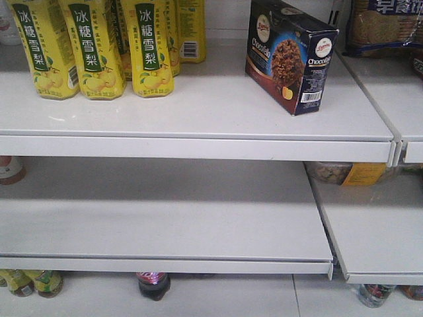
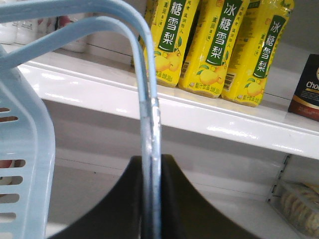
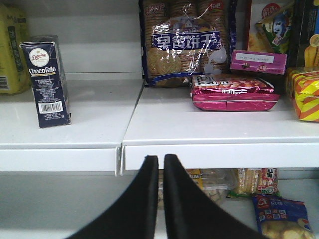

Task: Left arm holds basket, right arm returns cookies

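A: What does the front view show?
B: The cookies (image 1: 291, 56) stand upright on the top shelf (image 1: 198, 109), right of the middle and turned at an angle, well apart from the yellow drink cartons (image 1: 99, 46) at far left. No arm shows in this view.

A: And the left wrist view?
B: The left gripper (image 2: 150, 199) is clamped on the two hoop handles (image 2: 149, 129) of the light blue basket (image 2: 25, 149), its black jaws pressed against them on both sides. The basket's slotted wall fills the left edge. Beyond it, yellow cartons stand along the shelf, and a corner of the cookie carton shows at the far right edge.

A: The right wrist view?
B: The right gripper (image 3: 160, 194) is nearly closed with only a thin slit between its jaws, and it holds nothing. It sits low in front of the shelf edge. The cookies stand on the shelf at the left with the barcode side facing the camera. A biscuit bag (image 3: 184, 42) and a pink packet (image 3: 233, 92) lie to the right.
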`<state>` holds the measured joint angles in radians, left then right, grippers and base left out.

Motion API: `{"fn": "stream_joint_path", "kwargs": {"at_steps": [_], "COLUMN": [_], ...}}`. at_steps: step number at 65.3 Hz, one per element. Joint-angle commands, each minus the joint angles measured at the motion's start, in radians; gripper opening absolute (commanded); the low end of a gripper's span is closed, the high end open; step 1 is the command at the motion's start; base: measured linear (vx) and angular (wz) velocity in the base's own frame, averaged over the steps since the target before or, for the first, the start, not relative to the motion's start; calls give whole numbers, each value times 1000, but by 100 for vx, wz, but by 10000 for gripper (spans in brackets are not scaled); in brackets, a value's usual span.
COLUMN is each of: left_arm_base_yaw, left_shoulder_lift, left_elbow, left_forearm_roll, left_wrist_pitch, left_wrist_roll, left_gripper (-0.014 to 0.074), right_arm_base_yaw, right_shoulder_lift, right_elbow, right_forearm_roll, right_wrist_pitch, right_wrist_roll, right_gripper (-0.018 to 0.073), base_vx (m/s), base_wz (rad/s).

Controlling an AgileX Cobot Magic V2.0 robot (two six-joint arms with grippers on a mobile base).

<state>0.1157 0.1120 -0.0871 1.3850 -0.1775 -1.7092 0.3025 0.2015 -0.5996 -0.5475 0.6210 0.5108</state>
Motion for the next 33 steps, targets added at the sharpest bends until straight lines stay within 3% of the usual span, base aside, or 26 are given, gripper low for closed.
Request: {"fn": "stream_joint_path", "kwargs": {"at_steps": [1, 6, 12, 25, 33], "left_arm_base_yaw": [-5, -5, -5, -5, -5], "left_shoulder_lift": [3, 3, 3, 3, 3], "left_elbow": [-42, -32, -7, 14, 25], "left_forearm_roll": [-2, -36, -161, -519, -712], "left_wrist_pitch": [-63, -60, -58, -66, -45], "left_wrist_roll": [39, 53, 171, 617, 836], "left_gripper": [-3, -3, -3, -3, -3], "right_arm_base_yaw": [-1, -1, -1, -1, -1], "right_shoulder_lift": [14, 14, 14, 14, 14], "right_elbow": [-27, -27, -27, -27, -27], "right_forearm_roll": [-23, -23, -23, -23, -23], "right_wrist_pitch": [-61, -61, -61, -61, -61], "right_wrist_roll": [-6, -6, -6, -6, -6], "right_gripper": [-11, -11, -11, -11, -11], "base_vx": [0, 0, 0, 0, 0], "base_wz": [0, 0, 0, 0, 0]}}
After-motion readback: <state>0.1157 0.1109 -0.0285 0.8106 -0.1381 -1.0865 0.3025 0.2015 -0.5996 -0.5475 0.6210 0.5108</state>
